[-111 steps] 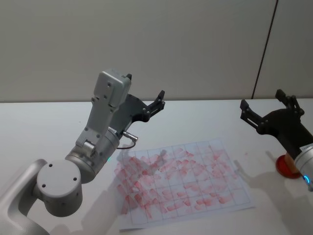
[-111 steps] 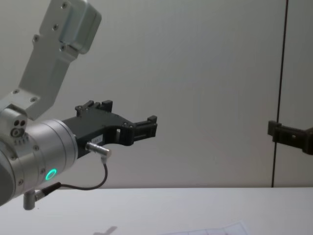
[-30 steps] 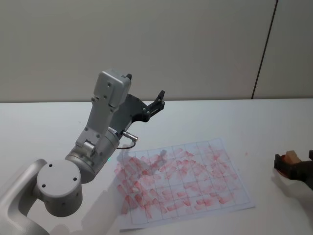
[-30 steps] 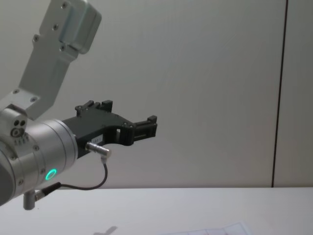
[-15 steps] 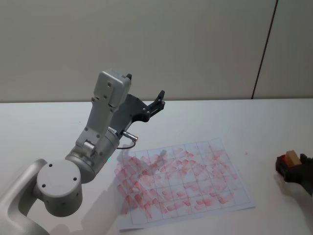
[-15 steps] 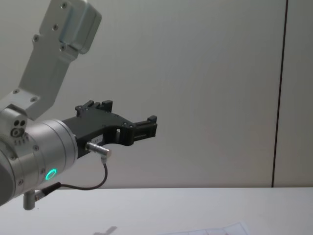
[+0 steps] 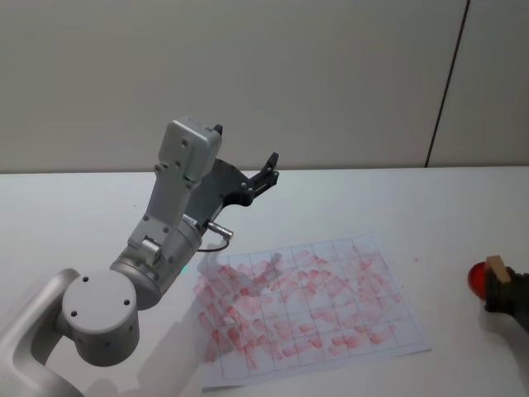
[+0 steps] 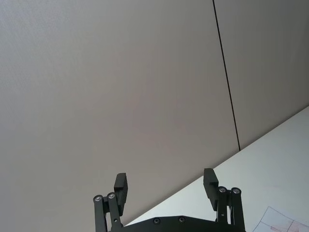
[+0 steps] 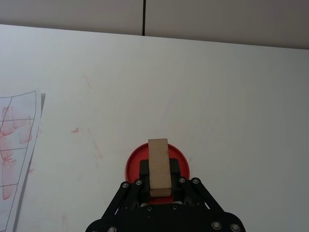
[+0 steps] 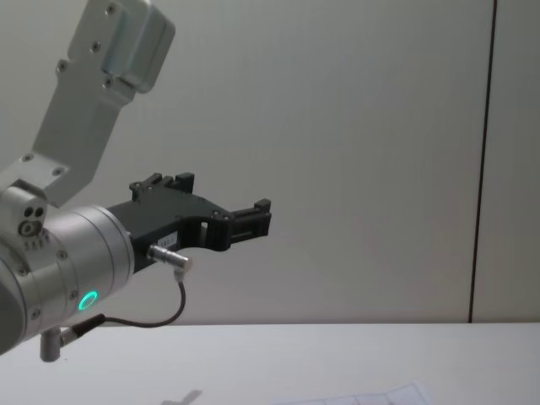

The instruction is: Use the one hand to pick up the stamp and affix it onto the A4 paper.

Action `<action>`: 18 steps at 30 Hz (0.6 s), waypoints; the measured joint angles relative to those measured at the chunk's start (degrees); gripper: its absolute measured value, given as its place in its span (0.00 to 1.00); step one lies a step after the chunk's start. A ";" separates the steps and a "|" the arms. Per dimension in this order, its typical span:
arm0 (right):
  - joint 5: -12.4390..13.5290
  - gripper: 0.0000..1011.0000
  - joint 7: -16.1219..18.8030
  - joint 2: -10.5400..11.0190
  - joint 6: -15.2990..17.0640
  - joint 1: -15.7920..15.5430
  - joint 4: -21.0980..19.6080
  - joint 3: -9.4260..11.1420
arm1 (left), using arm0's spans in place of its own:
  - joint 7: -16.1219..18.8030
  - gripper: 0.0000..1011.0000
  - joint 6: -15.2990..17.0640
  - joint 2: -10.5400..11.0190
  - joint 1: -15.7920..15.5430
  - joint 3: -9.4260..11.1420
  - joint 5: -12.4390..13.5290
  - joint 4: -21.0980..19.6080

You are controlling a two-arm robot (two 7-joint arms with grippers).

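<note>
The wooden stamp (image 9: 159,164) is pinched by the right end effector (image 9: 159,175) over the red ink pad (image 9: 132,167) at 3 o'clock from the A4 paper (image 7: 310,306), while the left end effector (image 8: 165,180) is held spread above the counter (image 7: 397,207) at 11 o'clock.

I see a white tabletop (image 7: 347,198) with faint red smudges (image 9: 75,130), a round red pad (image 9: 133,166) resting on it, and a grey wall (image 7: 248,74) with a dark seam (image 7: 446,83).
</note>
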 joint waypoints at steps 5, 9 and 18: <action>-0.09 0.22 -0.42 -0.07 0.43 -0.24 -0.20 0.19 | 0.00 0.99 0.00 0.00 0.00 0.00 0.00 0.00; 0.19 0.22 -0.73 -0.20 0.72 -0.47 -0.28 0.44 | 0.00 0.99 0.00 0.00 0.00 0.00 0.00 0.00; 2.80 0.22 -0.83 -0.63 0.41 -0.63 -0.08 1.23 | 0.00 0.99 0.00 0.00 0.00 0.00 0.00 0.00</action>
